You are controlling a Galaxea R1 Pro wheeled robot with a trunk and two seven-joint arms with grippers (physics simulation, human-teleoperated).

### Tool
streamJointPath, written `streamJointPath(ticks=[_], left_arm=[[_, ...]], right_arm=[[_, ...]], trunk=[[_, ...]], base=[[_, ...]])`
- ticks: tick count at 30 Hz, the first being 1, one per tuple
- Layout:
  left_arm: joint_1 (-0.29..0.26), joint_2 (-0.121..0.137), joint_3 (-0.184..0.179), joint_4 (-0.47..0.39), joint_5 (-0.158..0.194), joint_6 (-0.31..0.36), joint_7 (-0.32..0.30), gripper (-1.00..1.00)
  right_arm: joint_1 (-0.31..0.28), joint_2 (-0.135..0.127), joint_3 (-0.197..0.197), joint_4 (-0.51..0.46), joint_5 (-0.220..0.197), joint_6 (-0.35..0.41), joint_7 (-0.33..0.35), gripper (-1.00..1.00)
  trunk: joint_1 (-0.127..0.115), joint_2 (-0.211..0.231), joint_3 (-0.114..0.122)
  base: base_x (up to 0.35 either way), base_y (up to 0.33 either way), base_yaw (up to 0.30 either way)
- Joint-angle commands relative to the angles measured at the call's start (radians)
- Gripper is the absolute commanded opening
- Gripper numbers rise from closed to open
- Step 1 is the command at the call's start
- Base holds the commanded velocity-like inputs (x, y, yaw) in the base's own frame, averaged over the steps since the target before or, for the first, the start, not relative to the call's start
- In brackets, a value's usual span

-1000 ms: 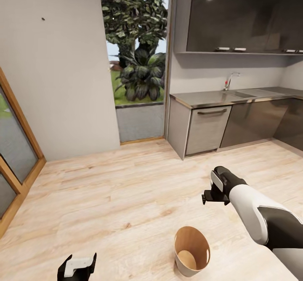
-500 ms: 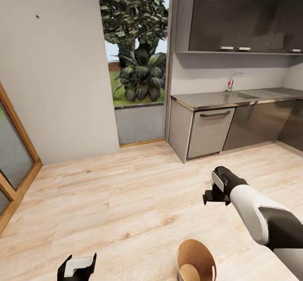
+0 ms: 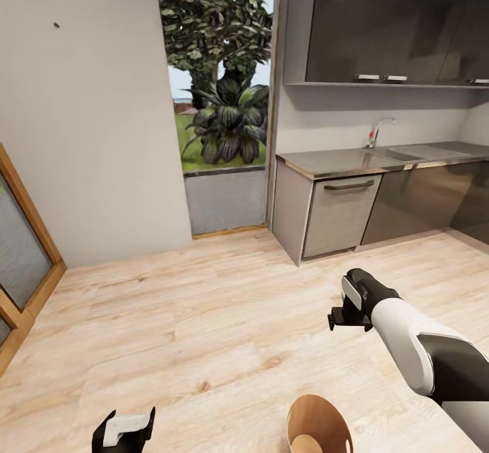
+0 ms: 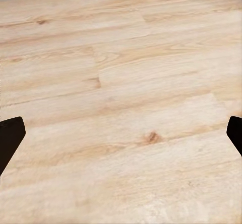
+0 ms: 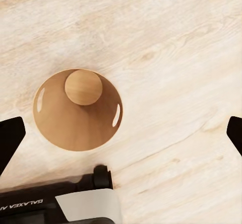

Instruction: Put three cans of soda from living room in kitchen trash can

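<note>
The tash can (image 3: 318, 424), pale outside and orange-brown inside, stands on the wood floor at the bottom edge of the head view, cut off by the frame. From above, the right wrist view looks into the tash can (image 5: 60, 128); inside I see its bare round bottom and two handle holes. My right gripper (image 3: 337, 319) hangs open above and just beyond the can, one black fingertip (image 5: 10, 138) at each side of its wrist view. My left gripper (image 3: 130, 418) is low at the left, open over bare floor, fingertips (image 4: 10, 138) wide apart. The cans of soda are out of view.
The kitchen lies ahead on the right: a grey counter (image 3: 353, 159) with sink and tap (image 3: 375, 130), dark cabinets (image 3: 394, 22) above and below. A tall window onto garden plants (image 3: 221, 100) is straight ahead. A wood-framed glass door (image 3: 20, 256) is at the left.
The whole head view has shifted: the tash can has slid down to the picture's bottom edge and the counter sits slightly lower. Both arms keep the same pose.
</note>
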Motion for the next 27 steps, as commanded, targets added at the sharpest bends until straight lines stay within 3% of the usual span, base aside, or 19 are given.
streamJointPath(ticks=[1,27], left_arm=[[0.000,0.000,0.000,0.000,0.000,0.000,0.000,1.00],[-0.001,0.000,0.001,0.006,-0.001,0.001,0.000,1.00]], right_arm=[[0.000,0.000,0.000,0.000,0.000,0.000,0.000,1.00],[0.003,-0.011,-0.002,-0.002,0.003,0.000,0.001,1.00]], trunk=[[0.000,0.000,0.000],[0.096,-0.175,-0.078]], base=[[0.003,0.000,0.000],[0.000,0.000,0.000]])
